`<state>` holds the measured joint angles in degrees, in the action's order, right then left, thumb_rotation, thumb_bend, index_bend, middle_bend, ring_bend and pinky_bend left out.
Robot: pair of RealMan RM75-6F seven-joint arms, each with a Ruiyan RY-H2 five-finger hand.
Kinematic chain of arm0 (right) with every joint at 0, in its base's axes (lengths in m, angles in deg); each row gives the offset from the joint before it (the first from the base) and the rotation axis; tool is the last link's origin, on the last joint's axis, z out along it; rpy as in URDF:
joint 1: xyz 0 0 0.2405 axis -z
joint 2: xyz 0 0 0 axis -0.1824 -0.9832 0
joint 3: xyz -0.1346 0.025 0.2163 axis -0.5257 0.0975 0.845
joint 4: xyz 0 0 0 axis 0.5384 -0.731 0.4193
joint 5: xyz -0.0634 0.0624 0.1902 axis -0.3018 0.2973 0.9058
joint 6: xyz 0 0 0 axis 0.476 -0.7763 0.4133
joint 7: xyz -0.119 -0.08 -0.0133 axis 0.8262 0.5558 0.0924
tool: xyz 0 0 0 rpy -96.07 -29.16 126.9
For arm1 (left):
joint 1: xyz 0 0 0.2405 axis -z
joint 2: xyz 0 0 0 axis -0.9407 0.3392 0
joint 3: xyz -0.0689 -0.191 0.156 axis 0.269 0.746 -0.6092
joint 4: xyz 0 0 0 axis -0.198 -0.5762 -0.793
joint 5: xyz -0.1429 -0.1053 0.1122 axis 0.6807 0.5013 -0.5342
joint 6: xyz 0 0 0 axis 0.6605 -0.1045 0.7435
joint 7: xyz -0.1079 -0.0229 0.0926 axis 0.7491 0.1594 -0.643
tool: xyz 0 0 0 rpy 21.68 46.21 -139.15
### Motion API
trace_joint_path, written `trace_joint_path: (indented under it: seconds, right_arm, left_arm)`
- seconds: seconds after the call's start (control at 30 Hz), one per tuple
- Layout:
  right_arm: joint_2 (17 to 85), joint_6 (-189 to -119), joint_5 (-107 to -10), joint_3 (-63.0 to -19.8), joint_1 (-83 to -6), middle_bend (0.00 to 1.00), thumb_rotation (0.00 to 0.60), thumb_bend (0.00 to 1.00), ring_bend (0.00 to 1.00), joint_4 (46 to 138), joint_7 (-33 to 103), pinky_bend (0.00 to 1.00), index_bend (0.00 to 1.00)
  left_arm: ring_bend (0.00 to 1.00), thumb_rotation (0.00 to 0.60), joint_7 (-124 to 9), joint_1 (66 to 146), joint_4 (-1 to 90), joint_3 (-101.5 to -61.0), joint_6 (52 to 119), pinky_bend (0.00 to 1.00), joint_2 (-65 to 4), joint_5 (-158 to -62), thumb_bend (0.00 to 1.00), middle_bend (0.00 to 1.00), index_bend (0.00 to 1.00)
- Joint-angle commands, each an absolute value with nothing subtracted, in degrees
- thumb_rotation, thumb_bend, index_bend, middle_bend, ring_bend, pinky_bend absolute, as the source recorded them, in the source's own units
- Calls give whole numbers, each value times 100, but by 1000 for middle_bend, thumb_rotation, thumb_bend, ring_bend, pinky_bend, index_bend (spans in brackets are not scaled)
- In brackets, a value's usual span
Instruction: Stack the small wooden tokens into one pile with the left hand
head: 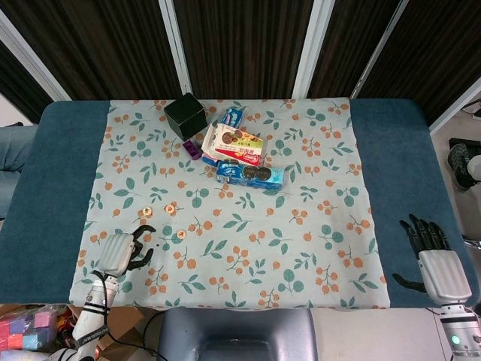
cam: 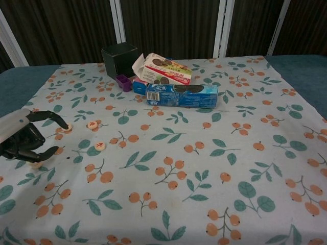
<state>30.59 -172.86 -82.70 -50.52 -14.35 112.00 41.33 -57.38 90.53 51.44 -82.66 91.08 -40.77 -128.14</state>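
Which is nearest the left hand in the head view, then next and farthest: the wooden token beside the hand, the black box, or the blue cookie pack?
From the left hand:
1. Wooden token, just to its right on the cloth.
2. Blue cookie pack, mid-table, in the clutter's front.
3. Black box, at the far edge.

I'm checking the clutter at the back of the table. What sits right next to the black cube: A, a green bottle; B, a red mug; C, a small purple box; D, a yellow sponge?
C: a small purple box lies just in front of the black cube, by the opened snack carton.
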Motion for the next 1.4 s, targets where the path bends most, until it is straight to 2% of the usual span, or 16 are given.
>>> trace_joint_path:
  seconds: [0.03,0.27,0.47,0.83,1.4]
  right_arm:
    - [3050,-17267,-8275,-5056,-1442,0,600,148,0,11196,4115,0,0]
    - [3024,-17276,-8275,-5048,-1439,0,600,148,0,11188,4060,0,0]
    - [3008,-17289,-8270,-5034,-1438,0,600,147,0,11184,4010,0,0]
    - [3001,-17327,-8289,-5029,-1424,0,600,148,0,11173,3964,0,0]
    - [2989,-17361,-8319,-5029,-1411,0,600,148,0,11159,3918,0,0]
  left_arm:
    - [1000,600,-6219,9287,5249,-8147,8927,1000,-4378,-12671,392,1000,346]
    - [1000,600,-6852,9571,4667,-7797,8868,1000,-5183,-12159,423,1000,332]
    - [1000,600,-7253,9720,4364,-7685,8780,1000,-5438,-11881,431,1000,353]
    - [1000,600,-7687,9846,4352,-7715,8621,1000,-5489,-11610,431,1000,377]
    - [1000,600,-7653,9938,4119,-7756,8540,1000,-5604,-11531,429,1000,396]
